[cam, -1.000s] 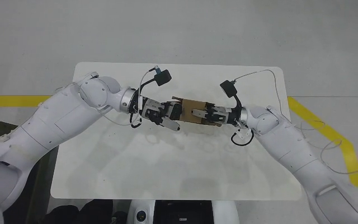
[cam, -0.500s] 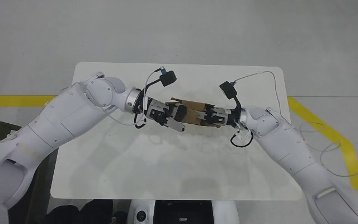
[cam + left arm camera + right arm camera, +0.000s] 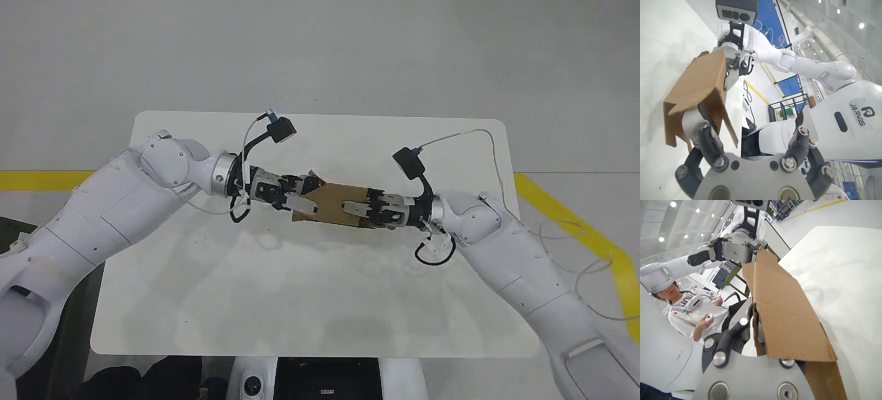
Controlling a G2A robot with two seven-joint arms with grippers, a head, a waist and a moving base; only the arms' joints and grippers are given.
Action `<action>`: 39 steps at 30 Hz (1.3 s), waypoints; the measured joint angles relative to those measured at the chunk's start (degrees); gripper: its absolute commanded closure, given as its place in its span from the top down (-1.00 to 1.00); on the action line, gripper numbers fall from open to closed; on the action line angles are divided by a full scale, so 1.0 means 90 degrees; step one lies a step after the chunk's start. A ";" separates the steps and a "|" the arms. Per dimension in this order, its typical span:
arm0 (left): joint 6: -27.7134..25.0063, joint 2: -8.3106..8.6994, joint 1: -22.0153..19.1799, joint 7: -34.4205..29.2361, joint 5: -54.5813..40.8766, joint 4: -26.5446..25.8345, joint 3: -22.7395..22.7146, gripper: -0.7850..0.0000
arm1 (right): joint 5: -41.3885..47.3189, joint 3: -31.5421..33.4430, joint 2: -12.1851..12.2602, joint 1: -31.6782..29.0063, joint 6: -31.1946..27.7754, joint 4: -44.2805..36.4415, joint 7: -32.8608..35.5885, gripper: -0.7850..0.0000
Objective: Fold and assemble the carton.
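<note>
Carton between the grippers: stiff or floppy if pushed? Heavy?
Probably light: the right gripper alone appears to hold the carton off the table. Its panels look flat and fairly stiff, but likely hinge at the creases; the end flaps splay loose by the open left gripper. Thin edges may crush under a hard pinch.

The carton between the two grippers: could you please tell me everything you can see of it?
The carton is plain brown cardboard, a partly opened sleeve with creased panels and loose end flaps, not yet squared or closed. It is held lengthwise above the white table and casts a shadow on it. The right gripper is clamped on one end wall. At the other end the left gripper is open, with one finger tucked under a flap.
</note>
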 measured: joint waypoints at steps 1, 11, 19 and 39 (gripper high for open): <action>0.0007 0.0003 0.0008 -0.0007 0.0001 0.0010 -0.0025 1.00 | 0.0022 -0.0016 -0.0005 -0.0004 0.0011 -0.0001 0.0043 -1.00; 0.0098 0.0009 0.0101 -0.0098 0.0061 0.0006 -0.0231 1.00 | 0.0218 -0.0166 -0.0088 0.0005 0.0067 -0.0019 0.0351 -1.00; 0.0200 -0.0033 0.0184 -0.0200 0.0096 0.0056 -0.0328 1.00 | 0.0294 -0.0100 -0.0144 0.0070 0.0004 0.0197 0.0279 -1.00; 0.0425 -0.0056 0.0387 -0.0426 0.0280 -0.0009 -0.0567 1.00 | -0.0185 0.0441 -0.0175 0.0078 -0.0034 0.0425 -0.0427 -1.00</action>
